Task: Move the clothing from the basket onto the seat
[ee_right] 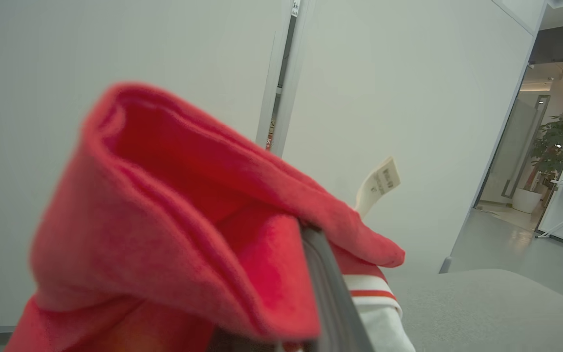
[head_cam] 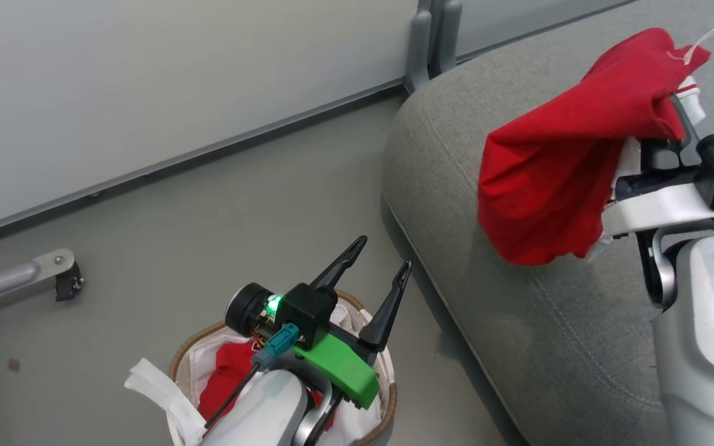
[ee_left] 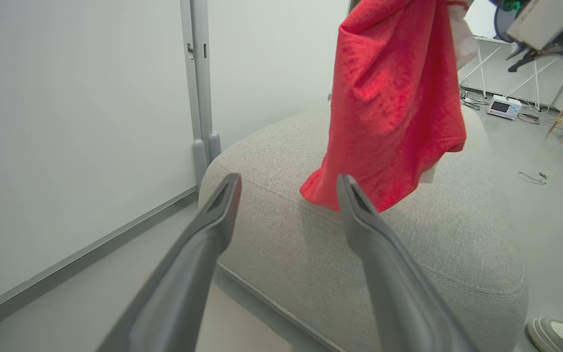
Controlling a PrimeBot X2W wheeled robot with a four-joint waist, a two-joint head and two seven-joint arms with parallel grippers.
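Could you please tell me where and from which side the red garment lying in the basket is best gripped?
I'd take the red garment by its bunched upper fold, coming straight down from above. It lies crumpled inside the basket, whose walls bar the sides, and the open left tool hangs over it. Keep off the white lining around it.

Right hand [ee_right: 312,235] grips a bunched red garment [ee_right: 164,220].

basket [head_cam: 390,391] on floor [head_cam: 208,235] left of seat [head_cam: 568,334] — garment [head_cam: 555,161] hangs over seat
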